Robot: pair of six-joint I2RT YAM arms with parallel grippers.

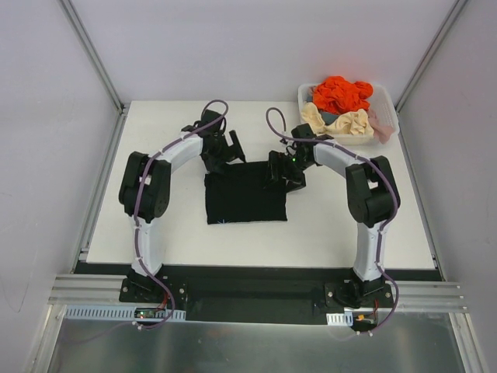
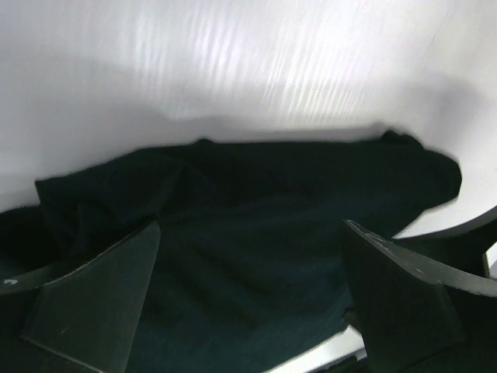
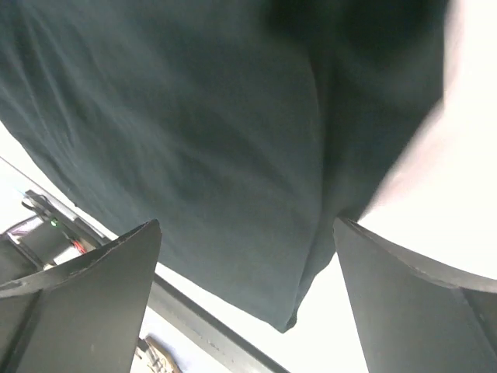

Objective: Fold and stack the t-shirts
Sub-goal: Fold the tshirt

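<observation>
**A:** Where is the black t-shirt [image 1: 245, 198], and which way does it run?

**B:** It lies flat in the middle of the table [image 1: 349, 225], between my two arms, folded to a rough rectangle. Its long axis runs left to right, across my front. I cannot tell which end is collar and which is hem.

**A:** And your grippers?

**B:** Both stand wide open and hold nothing. My left gripper [image 1: 227, 153] hangs close over the far left corner of the cloth, and my right gripper [image 1: 281, 172] over the far right corner.

**A:** How will it handle?

**B:** Soft, light and limp, I judge. It should sag from any pinch, and the layers may slide apart. I would take the two far corners together and pinch through every layer, so the edge comes over evenly.

**A:** The rest?

**B:** The orange t-shirt [image 1: 342, 93], the cream one [image 1: 338, 120] and the pink one [image 1: 380, 124] sit bunched in the white basket [image 1: 388, 109] at the far right corner.
</observation>
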